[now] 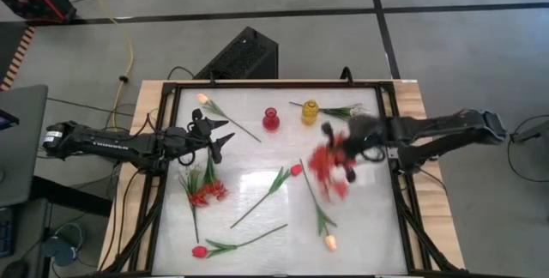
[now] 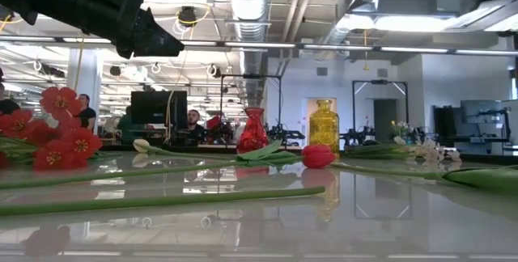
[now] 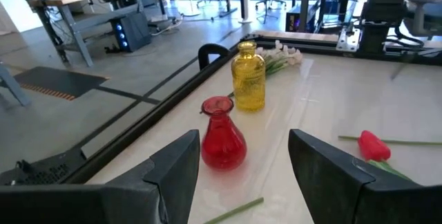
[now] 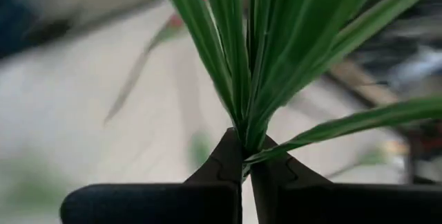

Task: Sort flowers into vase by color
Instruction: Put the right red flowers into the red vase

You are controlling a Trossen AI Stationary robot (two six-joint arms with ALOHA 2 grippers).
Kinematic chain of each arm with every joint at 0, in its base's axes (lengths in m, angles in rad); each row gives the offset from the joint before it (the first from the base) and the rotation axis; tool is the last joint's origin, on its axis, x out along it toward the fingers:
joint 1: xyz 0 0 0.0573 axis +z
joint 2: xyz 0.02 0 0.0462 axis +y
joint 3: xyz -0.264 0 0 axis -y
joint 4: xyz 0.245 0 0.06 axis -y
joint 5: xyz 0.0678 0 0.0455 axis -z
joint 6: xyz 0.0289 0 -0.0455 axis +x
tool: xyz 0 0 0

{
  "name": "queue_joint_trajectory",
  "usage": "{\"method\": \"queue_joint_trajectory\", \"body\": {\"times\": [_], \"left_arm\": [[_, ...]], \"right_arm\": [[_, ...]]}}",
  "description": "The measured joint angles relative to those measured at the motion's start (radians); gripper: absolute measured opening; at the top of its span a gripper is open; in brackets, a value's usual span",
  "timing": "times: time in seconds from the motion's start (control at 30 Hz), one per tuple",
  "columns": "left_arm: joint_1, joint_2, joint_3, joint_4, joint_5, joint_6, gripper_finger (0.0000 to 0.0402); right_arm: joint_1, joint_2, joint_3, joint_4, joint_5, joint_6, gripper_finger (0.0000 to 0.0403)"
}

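Observation:
My right gripper point(image 1: 345, 148) is over the table's right half, shut on a bunch of small red blossoms point(image 1: 329, 172) that shows blurred. My left gripper point(image 1: 216, 136) hovers open at the left, and in its wrist view the red vase point(image 3: 222, 137) stands ahead between its fingers, untouched. The yellow vase point(image 1: 310, 111) stands right of the red vase point(image 1: 271, 120). Lying flat on the table are a peach tulip point(image 1: 206, 99), another red blossom bunch point(image 1: 204, 190), two red tulips point(image 1: 296, 170) point(image 1: 199, 250), a second peach tulip point(image 1: 329, 242) and a white sprig point(image 1: 345, 111). My right gripper pinches the red blossom bunch between its two fingertips point(image 4: 231, 156) at the green stem point(image 4: 246, 146), just where the long leaves fan out. The leaves point(image 4: 228, 51) spread away beyond the fingers. In the high view the blossoms point(image 1: 329, 172) extend from the gripper toward the table's near edge.
A dark frame point(image 1: 163, 141) rims the glossy white table top. Both vases stand near the far edge at the middle. Flowers lie scattered over the left and near parts. People and desks show in the room beyond point(image 2: 194, 120). A black box point(image 1: 244, 55) sits on the floor behind.

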Motion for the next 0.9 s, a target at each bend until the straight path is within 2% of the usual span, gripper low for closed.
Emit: {"method": "queue_joint_trajectory", "body": {"times": [0.13, 0.3, 0.47, 0.67, 0.9], "left_arm": [[0.000, 0.000, 0.000, 0.000, 0.001, -0.012, 0.0213], [0.000, 0.000, 0.000, -0.018, 0.006, -0.014, 0.0213], [0.000, 0.000, 0.000, -0.017, 0.006, -0.014, 0.0213], [0.000, 0.000, 0.000, -0.018, 0.006, -0.015, 0.0213], [0.000, 0.000, 0.000, -0.066, 0.006, -0.035, 0.0213]], "right_arm": [[-0.181, -0.003, -0.070, 0.345, 0.005, 0.195, 0.0034], [-0.353, 0.110, -0.071, 0.582, 0.005, 0.446, 0.0034], [-0.447, 0.294, 0.004, 0.612, 0.005, 0.589, 0.0034], [-0.456, 0.460, 0.103, 0.661, -0.014, 0.596, 0.0034], [-0.450, 0.563, 0.179, 0.644, 0.015, 0.576, 0.0035]]}}
